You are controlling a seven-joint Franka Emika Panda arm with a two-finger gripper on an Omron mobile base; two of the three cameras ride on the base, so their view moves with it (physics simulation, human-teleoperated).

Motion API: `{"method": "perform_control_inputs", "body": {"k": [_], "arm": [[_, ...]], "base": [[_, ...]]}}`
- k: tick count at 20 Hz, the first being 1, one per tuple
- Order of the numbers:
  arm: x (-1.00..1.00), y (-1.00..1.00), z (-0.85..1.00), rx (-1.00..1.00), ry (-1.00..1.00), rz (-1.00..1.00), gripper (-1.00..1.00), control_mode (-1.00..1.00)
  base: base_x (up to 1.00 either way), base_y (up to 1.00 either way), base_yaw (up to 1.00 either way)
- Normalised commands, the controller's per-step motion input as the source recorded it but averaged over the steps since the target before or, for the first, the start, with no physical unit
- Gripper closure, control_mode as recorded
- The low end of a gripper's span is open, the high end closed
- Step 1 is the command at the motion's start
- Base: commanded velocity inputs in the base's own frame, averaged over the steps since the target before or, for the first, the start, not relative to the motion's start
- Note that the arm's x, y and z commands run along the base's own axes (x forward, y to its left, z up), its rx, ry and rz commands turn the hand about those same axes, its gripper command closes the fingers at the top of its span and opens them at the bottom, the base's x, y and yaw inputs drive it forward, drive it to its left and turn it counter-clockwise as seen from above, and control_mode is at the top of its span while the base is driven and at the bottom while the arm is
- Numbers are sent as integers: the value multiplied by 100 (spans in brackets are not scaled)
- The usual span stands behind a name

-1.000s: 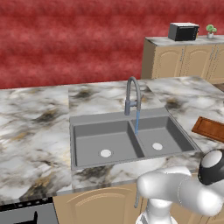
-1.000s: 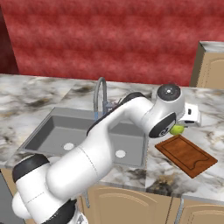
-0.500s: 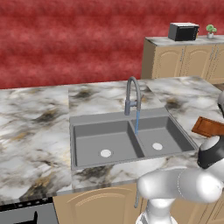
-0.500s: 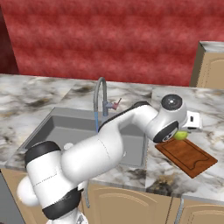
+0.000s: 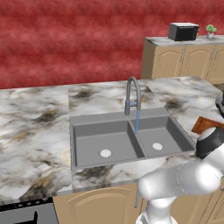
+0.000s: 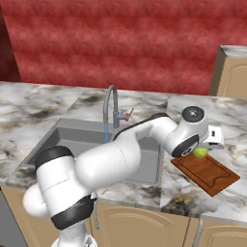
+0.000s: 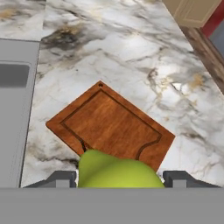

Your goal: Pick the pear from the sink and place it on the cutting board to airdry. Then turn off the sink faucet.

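In the left base view, the grey double-basin sink (image 5: 131, 140) is seen set into the marble counter (image 5: 35, 131). A thin blue stream is seen falling from the gooseneck faucet (image 5: 133, 94) into the right basin. A corner of the cutting board (image 5: 204, 125) is seen at the right edge.

In the right base view, the pear (image 6: 200, 153) is held above the far end of the cutting board (image 6: 207, 172), right of the sink (image 6: 72, 140).

In the hand view, the gripper (image 7: 118, 178) is clenched on the pear (image 7: 116, 171), with the cutting board (image 7: 111, 124) seen directly beneath it.
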Motion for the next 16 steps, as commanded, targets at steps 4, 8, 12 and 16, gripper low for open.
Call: {"method": "perform_control_inputs", "body": {"k": [4,8,12,16], "arm": [[0,0,-18,3,0,0,100,-100],[1,0,-22,4,0,0,100,-100],[3,0,-27,1,0,0,100,-100],[8,0,-30,0,0,0,100,-100]], "base": [[0,0,0],[0,0,0],[0,0,0],[0,0,0]]}}
